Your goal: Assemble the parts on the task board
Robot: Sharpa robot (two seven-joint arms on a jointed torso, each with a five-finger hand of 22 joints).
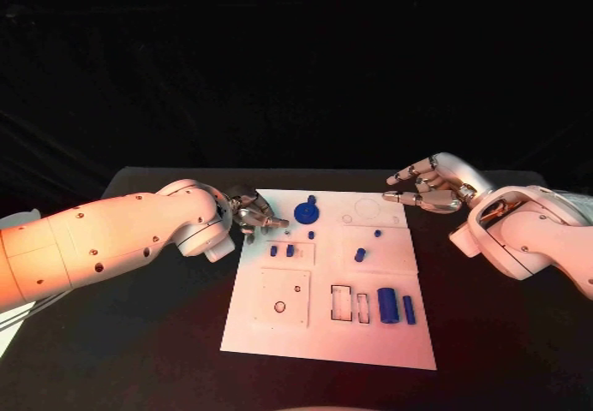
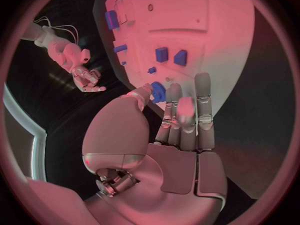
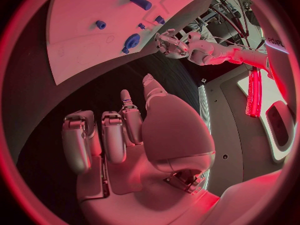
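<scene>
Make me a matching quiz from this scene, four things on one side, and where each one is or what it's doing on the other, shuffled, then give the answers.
Things:
1. left hand
2. right hand
3. round blue part
4. two long blue parts

Places or states:
A. lying side by side near the board's near right corner
B. at the board's far left edge, holding nothing
C. off the board's far right corner, fingers curled, holding nothing
D. on the board's far end, beside the left hand

Pairs: 1-B, 2-C, 3-D, 4-A
</scene>
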